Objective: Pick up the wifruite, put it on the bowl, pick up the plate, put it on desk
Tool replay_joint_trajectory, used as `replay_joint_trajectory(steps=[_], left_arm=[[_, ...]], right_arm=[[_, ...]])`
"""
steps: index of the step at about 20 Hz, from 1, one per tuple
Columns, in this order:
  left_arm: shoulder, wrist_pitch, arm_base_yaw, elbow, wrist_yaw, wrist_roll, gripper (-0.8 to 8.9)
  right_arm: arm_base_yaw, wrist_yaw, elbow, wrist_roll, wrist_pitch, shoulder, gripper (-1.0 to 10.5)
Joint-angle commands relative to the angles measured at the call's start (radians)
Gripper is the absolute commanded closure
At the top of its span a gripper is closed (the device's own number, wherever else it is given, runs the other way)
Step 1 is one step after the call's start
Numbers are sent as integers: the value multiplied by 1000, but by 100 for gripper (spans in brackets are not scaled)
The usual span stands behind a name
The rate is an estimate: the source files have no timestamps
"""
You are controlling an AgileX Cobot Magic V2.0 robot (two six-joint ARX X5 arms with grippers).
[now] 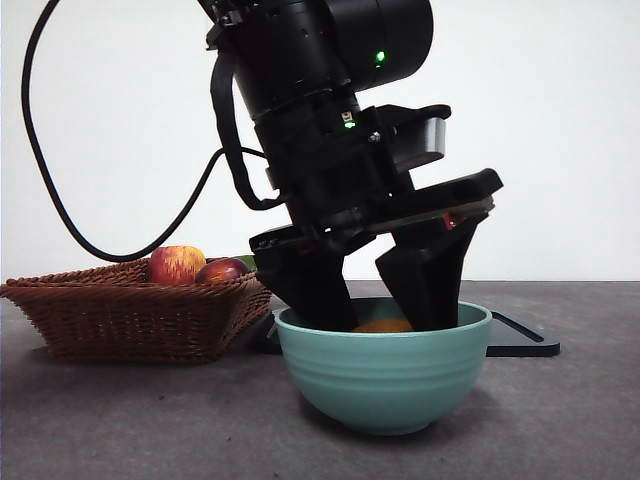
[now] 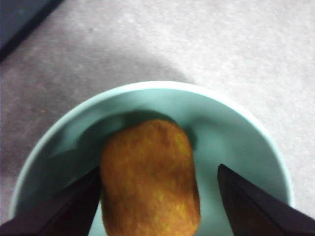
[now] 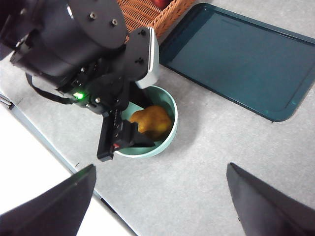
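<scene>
Resting on grey desk, teal bowl holding wifruite, left tool parted around it, white wall behind.

Even, soft light fills all three views. In the front view the white backdrop glows bright, leaving the black arm nearly featureless above the round teal-green glazed bowl, whose rim catches a pale sheen; a faint shadow pools beneath it on the dark grey matte surface. The left wrist view is soft and slightly blurred, the golden-brown oval fruit grainy, shading the bowl's wall behind it.
</scene>
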Motion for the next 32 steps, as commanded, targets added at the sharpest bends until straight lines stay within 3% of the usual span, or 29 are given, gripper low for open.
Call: replay_joint_trajectory(steps=[1,11,21,28,32], left_arm=[[-6,7,-15,21,-3,-4,430],[-296,3,26,21,-4,-27,430],[-653,-110,283,19,-33,-29,430],[-826,-189,396,-110,77,1,430],[-930,-196,400,-264,244,11,430]], right_arm=[[5,-1,21,8,9,5,522],[5,-1,21,8,9,5,522],[5,-1,21,8,10,5,522],[5,-1,21,8,10,5,522],[5,-1,21,8,10,5,522]])
